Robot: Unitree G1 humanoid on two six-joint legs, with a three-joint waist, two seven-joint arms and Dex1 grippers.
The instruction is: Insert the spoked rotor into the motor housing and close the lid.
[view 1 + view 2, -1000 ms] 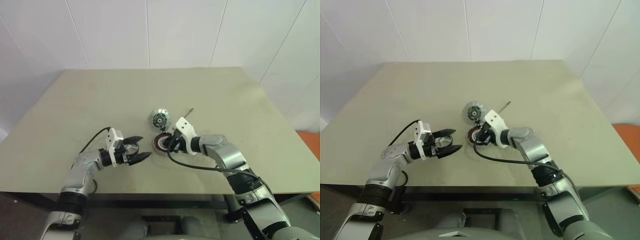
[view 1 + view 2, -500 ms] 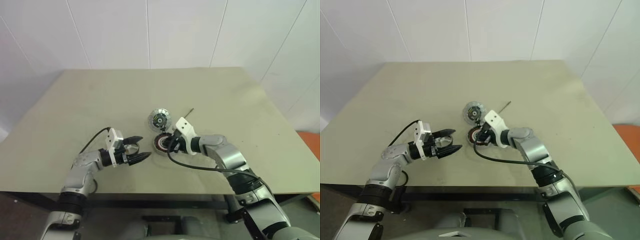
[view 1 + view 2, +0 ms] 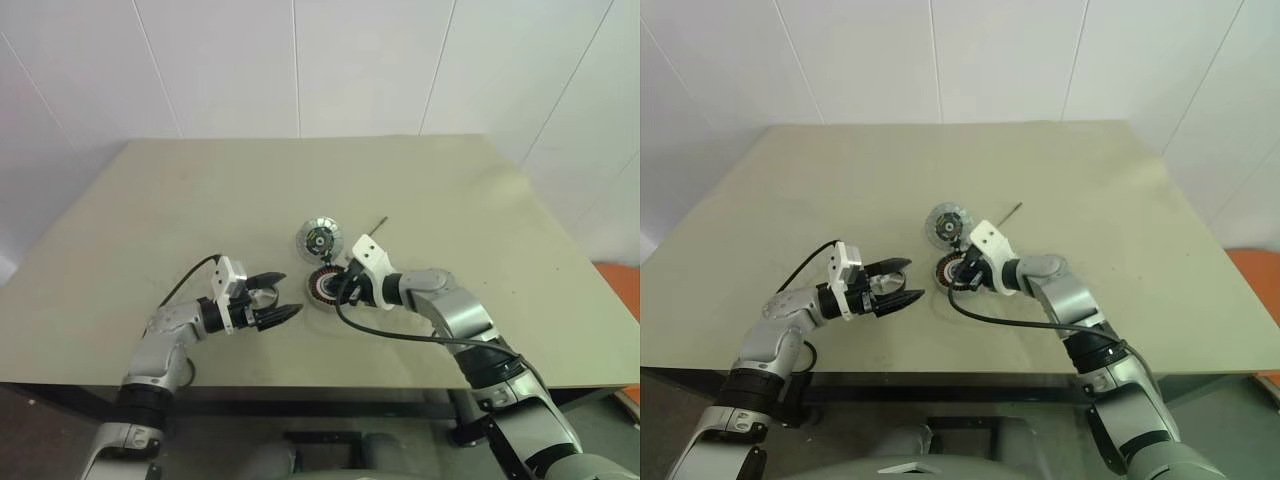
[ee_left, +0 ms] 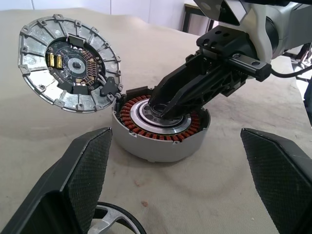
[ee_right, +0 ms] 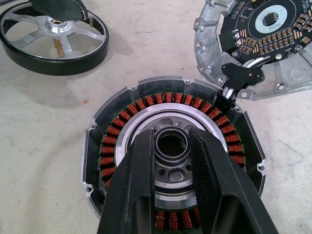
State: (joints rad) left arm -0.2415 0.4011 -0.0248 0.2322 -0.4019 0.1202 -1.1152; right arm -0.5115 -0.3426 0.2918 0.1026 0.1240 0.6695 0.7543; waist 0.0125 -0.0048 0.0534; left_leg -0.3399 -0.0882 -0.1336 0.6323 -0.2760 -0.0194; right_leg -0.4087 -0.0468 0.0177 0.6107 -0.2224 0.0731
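**Housing pinned at the hub, rotor waiting beneath the open end effector**

The beige surface (image 3: pixel 150 200) carries all the parts near its middle. The right end effector (image 5: pixel 171 161) reaches down into the motor housing (image 5: pixel 175 146), its two fingers closed around the dark raised collar at the centre of the copper windings, probably to steady the housing for the insertion. The lid (image 4: pixel 68 61) lies tipped against the housing's rim, circuit side up and joined to it by short wires, so the cup stays open. The left end effector (image 3: pixel 282 296) hovers with its jaws spread wide and empty. The spoked rotor (image 5: pixel 53 34) lies flat just beneath it, not yet inserted. No legible brand or lettering appears on any part.
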